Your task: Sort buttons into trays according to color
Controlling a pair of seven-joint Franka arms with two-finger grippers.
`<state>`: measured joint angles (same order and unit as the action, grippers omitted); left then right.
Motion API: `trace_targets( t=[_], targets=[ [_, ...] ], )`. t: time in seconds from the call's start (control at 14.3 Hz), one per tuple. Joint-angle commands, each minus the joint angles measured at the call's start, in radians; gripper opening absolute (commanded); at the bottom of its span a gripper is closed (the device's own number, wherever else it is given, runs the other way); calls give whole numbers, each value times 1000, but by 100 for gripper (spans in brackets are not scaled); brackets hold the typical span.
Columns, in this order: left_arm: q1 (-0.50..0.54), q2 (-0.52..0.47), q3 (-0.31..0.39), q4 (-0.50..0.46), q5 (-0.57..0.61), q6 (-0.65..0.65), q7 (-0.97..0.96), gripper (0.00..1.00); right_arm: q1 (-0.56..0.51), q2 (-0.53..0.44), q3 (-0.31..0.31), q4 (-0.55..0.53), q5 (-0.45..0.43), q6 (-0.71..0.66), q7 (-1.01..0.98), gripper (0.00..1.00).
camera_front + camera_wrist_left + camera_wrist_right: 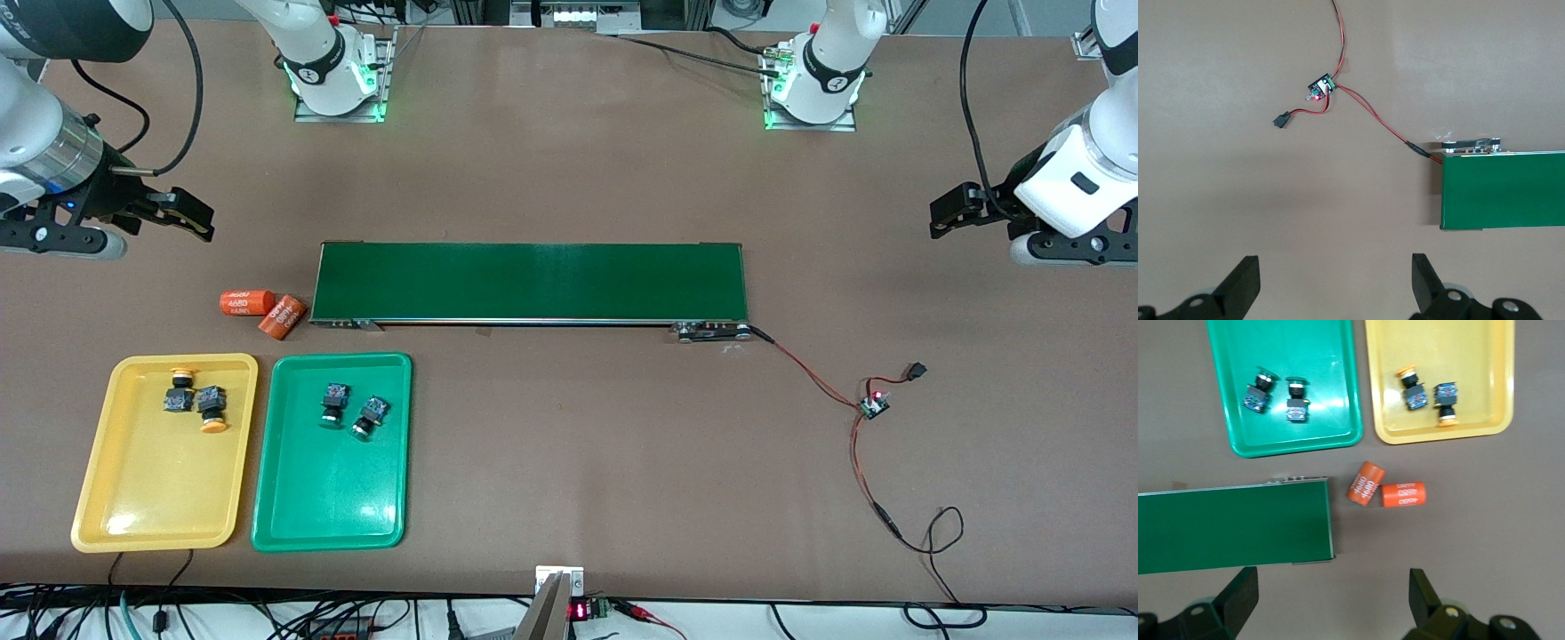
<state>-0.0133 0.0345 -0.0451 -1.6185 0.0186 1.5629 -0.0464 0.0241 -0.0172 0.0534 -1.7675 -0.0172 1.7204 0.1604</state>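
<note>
The two yellow buttons (pixel 196 402) lie in the yellow tray (pixel 133 507). The two green buttons (pixel 352 411) lie in the green tray (pixel 329 516) just beside it. Both trays sit at the right arm's end of the surface (pixel 622 444), nearer the front camera than the long green belt (pixel 531 282). Two orange cylinders (pixel 265 308) lie by the belt's end. The right tool (pixel 1331 597) hangs wide and holds nothing, above the belt's end. The left tool (pixel 1336 283) waits wide and holds nothing, above the belt's end at the left arm's side.

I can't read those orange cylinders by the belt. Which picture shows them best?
The right wrist view: the two orange cylinders appear large, their printed "4680" legible. The front view shows them smaller, beside the dark-green belt. The left wrist view misses them.
</note>
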Motion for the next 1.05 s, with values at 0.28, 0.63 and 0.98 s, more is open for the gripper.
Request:
trace_targets(
  t=[0.28,0.63,0.98],
  targets=[
    [1,-15,-2,-3,0,-9,14,100,-7,14,20,23,68,4,18,100],
    [1,-15,-2,-3,0,-9,13,100,-9,11,20,23,57,-4,16,100],
    [0,-13,-2,-3,0,-7,13,100,-10,13,20,23,57,-4,18,100]
  ],
)
